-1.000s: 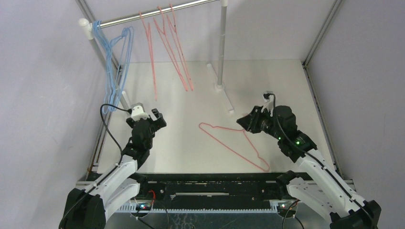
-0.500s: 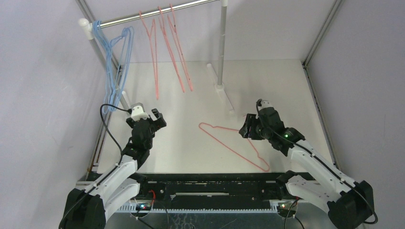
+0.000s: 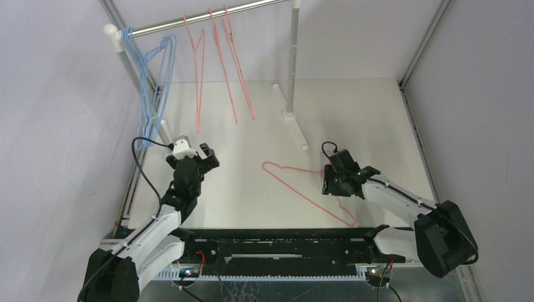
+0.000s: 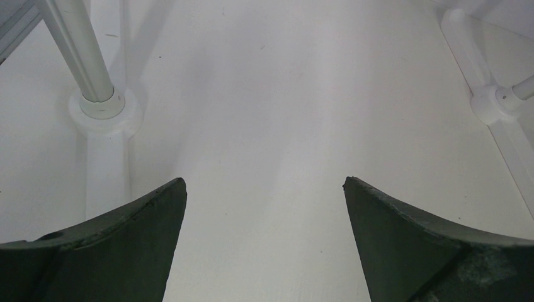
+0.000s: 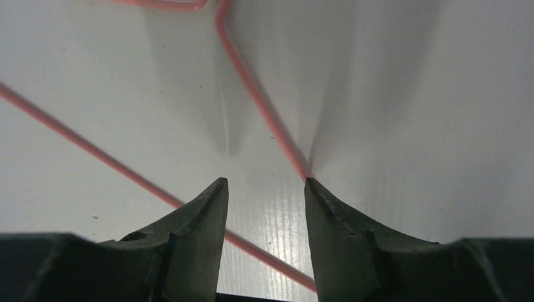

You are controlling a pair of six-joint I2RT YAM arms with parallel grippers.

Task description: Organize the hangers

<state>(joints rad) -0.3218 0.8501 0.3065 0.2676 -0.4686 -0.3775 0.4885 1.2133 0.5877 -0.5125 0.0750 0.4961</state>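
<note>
Top external view first, and we start at the left side, where the blue hangers [image 3: 151, 88] hang bunched at the left end of the silver rail [image 3: 208, 14]. Below them the left arm [image 3: 182, 182] waits over the counter [image 3: 352, 113]. In the left wrist view its jaws are spread wide with nothing between them, and only bare counter and two white post feet with their poles show. Moving right, some pink hangers [image 3: 244, 82] hang on the middle of the rail. One more pink hanger [image 3: 302, 191] lies flat on the counter, close to the right arm [image 3: 390, 195]. That arm reaches down low over it. In the right wrist view the jaws are spread a little, and a pink wire [image 5: 263, 100] runs right up to the tip of one jaw, but nothing is pinched yet. We think the step now is picking up this last pink hanger. Next we would need the jaws to go around the thin wire and squeeze it, then lift it and hook it on the rail beside the other pink ones. The wire is thin and flat on the counter, so it could slip out.
</note>
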